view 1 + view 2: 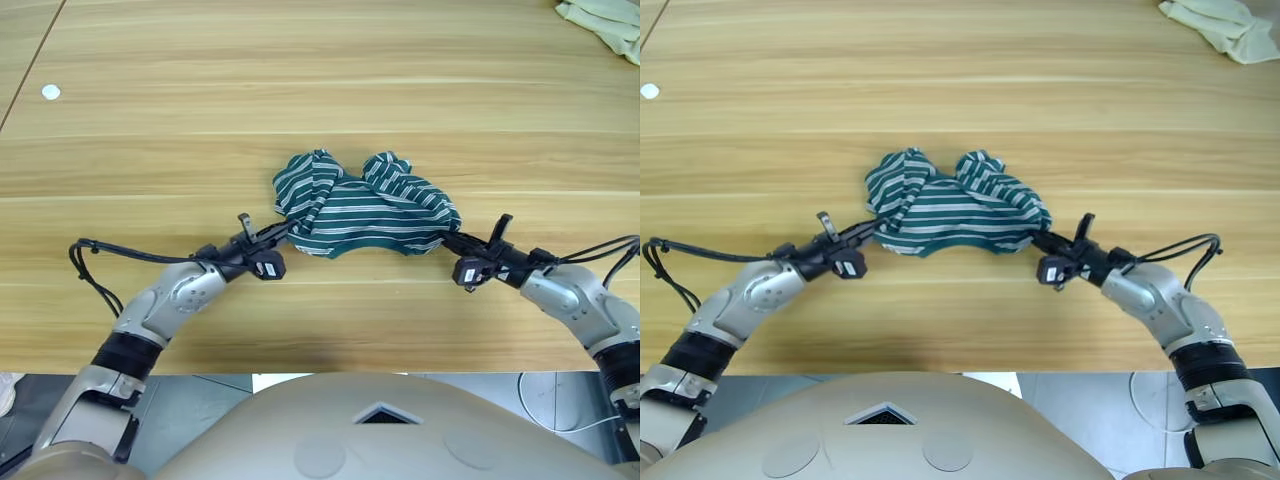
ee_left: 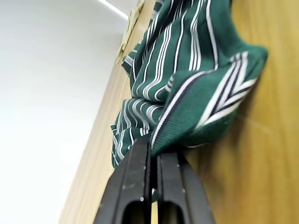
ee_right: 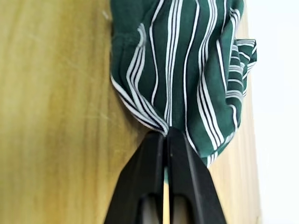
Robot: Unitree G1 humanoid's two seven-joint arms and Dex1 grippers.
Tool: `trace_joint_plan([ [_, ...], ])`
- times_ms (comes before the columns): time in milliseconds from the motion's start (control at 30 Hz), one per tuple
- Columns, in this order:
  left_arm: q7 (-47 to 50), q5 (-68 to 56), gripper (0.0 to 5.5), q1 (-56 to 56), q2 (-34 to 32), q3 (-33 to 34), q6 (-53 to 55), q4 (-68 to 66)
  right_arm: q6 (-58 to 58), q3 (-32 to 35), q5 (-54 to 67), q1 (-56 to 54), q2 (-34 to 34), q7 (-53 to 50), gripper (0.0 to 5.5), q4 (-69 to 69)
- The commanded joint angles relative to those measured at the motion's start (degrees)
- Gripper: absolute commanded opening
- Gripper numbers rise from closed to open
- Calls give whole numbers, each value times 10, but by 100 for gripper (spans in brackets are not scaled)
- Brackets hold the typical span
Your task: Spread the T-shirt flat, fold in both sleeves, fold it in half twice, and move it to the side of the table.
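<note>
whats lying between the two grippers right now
The bunched green striped T-shirt spans the whole stretch. The left gripper and the right gripper are each shut on one end of it, as the left eye view shows.

No lettering, number or sign can be read anywhere; the T-shirt (image 1: 365, 210) carries only white stripes on green, with no print on it. A small white patch (image 1: 268, 268) sits on the body of the left gripper (image 1: 290, 228), just beside the T-shirt's near left edge; a second patch (image 1: 467, 271) sits on the right gripper (image 1: 443, 238) at its near right edge. Both are too small to read. The white round dot (image 1: 50, 92), well apart from the T-shirt to its far left, looks blank.
</note>
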State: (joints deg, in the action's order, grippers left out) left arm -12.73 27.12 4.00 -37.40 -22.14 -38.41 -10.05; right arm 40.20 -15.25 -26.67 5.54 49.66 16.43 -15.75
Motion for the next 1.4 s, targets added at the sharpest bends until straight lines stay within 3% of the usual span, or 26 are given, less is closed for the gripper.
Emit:
trace_joint_plan([
  [33, -59, -111, 3, 48, -5, -14, -41, 20, 52, -3, 133, 42, -10, 49, 0, 47],
  [267, -138, -408, 3, 109, -63, 26, -138, 161, 198, 75, 523, 164, 46, 100, 0, 257],
  [400, -160, -526, 3, 72, -66, 103, -136, 166, 180, 122, 631, 106, 30, 133, 0, 251],
  [567, -203, -513, 3, -192, 14, 139, -41, -74, 20, 102, 499, -239, -110, 90, 0, 20],
  [733, -93, -338, 3, -607, 93, 92, 123, -510, -142, 53, 276, -681, -230, -186, 0, -452],
  [833, 46, -291, 3, -764, 112, 92, 188, -611, -198, 37, 211, -815, -242, -353, 0, -541],
  [933, 168, -300, 3, -852, 100, 147, 146, -626, -155, 46, 170, -870, -234, -496, 0, -550],
  [1067, 201, -302, 3, -792, 89, 184, 71, -633, -84, 36, 119, -815, -221, -533, 0, -554],
  [1233, 140, -267, 3, -572, 113, 184, 1, -642, 25, 43, 123, -635, -204, -382, 0, -549],
  [1300, 65, -230, 3, -446, 125, 141, -63, -624, 92, 57, 169, -506, -183, -263, 0, -507],
  [1400, -132, -199, 3, -246, 107, 45, -199, -549, 182, 28, 275, -265, -129, -70, 0, -360],
])
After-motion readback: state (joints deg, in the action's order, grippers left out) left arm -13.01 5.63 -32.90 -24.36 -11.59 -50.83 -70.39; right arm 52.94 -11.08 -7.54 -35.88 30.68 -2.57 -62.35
